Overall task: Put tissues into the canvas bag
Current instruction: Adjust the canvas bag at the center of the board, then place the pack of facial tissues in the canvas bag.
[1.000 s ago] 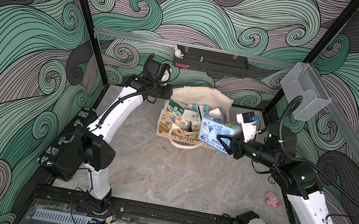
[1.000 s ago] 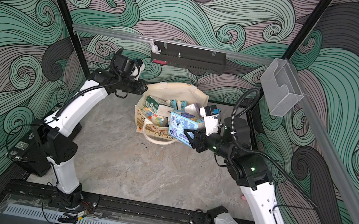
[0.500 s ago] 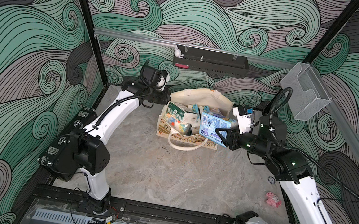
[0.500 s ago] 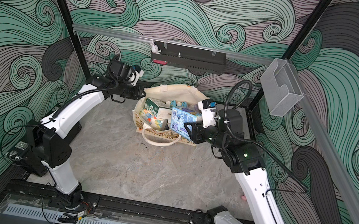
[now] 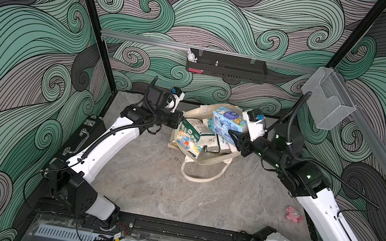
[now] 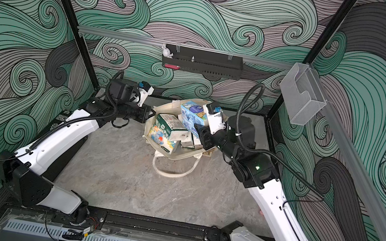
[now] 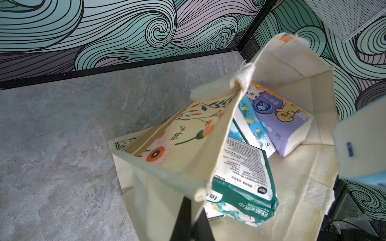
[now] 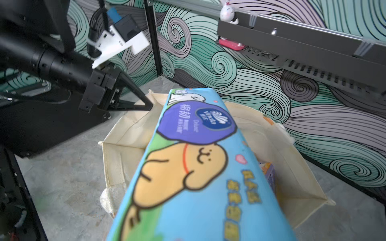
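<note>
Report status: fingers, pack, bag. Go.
Left fingers shut on canvas bag rim. Right fingers hold blue tissue pack above opening. Green-white pack rides high inside.

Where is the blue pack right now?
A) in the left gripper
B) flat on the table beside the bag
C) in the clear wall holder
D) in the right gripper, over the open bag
D: the right gripper holds the blue pack above the open mouth of the bag, as the right wrist view shows.
</note>
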Controlling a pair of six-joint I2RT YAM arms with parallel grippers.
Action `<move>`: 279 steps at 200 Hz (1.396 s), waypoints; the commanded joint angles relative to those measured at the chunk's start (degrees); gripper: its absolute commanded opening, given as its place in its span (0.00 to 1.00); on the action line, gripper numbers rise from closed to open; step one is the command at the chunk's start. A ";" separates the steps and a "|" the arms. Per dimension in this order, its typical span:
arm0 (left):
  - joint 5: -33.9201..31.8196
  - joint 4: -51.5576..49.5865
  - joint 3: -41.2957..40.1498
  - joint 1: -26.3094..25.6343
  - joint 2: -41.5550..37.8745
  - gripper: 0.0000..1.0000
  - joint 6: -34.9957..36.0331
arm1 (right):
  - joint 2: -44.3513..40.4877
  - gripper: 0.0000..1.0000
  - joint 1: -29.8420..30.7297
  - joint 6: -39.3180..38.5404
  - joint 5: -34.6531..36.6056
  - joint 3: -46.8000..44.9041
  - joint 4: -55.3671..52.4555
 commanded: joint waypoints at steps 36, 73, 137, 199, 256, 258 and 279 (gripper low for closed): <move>0.90 3.00 1.25 -0.58 -0.92 0.00 0.33 | 6.98 0.47 4.68 -8.81 24.19 0.27 1.60; 0.69 3.08 1.18 -0.54 -0.89 0.00 0.25 | 12.12 0.48 4.79 -7.14 28.82 2.77 -3.09; 0.78 2.42 1.69 -0.53 -0.91 0.00 -0.04 | 10.54 0.49 4.73 7.82 -1.61 1.38 -2.88; 0.64 2.24 1.79 -0.65 -0.92 0.00 -0.14 | 9.86 0.48 4.68 15.82 -10.01 -0.47 1.18; 0.60 1.99 1.96 -0.63 -0.89 0.00 -0.12 | 9.00 0.45 6.26 2.09 18.87 3.85 -3.90; 0.64 2.01 1.96 -0.62 -0.89 0.00 -0.15 | 9.03 0.45 6.44 1.09 19.58 3.88 -3.71; 0.51 1.94 2.04 -0.63 -0.88 0.00 -0.11 | 9.79 0.46 8.35 -7.14 26.77 3.91 -1.76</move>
